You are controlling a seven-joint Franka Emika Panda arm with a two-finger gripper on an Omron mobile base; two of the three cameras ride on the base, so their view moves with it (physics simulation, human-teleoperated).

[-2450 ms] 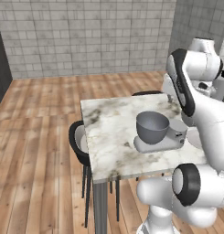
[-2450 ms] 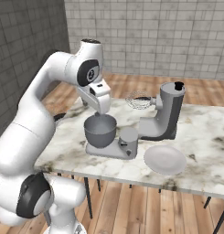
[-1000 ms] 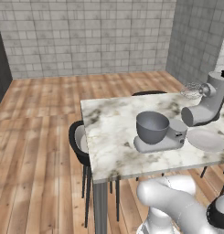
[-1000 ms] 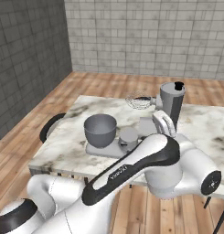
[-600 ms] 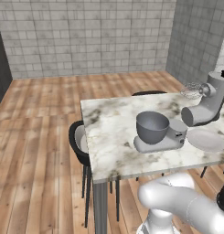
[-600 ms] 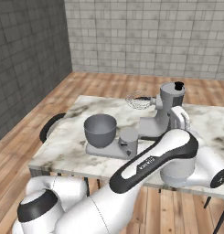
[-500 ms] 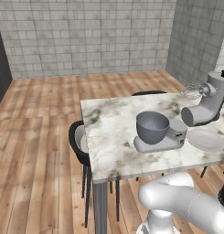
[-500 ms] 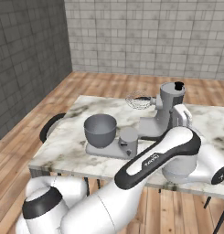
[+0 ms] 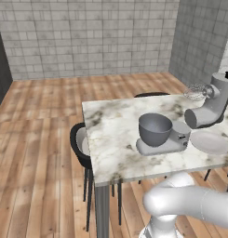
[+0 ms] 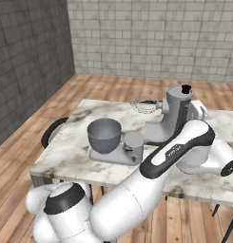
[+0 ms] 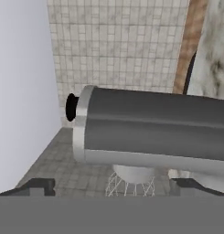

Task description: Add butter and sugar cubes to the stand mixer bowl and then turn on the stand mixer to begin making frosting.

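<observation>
Since half a second ago our arm has swung further right in front of the stand mixer (image 10: 177, 118), its white links now reaching past the mixer's right side in the right base view, while the table things have not shifted. We can make out small dark lettering on the arm's forearm, too small to read.

Our gripper (image 11: 111, 185) faces the mixer's head side-on: the two finger tips (image 11: 40, 185) stand far apart at the frame's bottom, jaws wide and holding nothing. Between them we see the wire whisk (image 11: 130, 183), and the black knob (image 11: 71, 107) caps the head's end.

The marble table (image 9: 110, 135) has broad bare room on its left half, toward the dark chair (image 9: 78, 144) at its left edge. The stand mixer bowl (image 9: 155, 130), deep, dark grey and smooth-rimmed, sits on the mixer's flat base near the front edge. A white plate (image 9: 209, 142) lies just right of that base. We cannot make out the butter or sugar cubes.
</observation>
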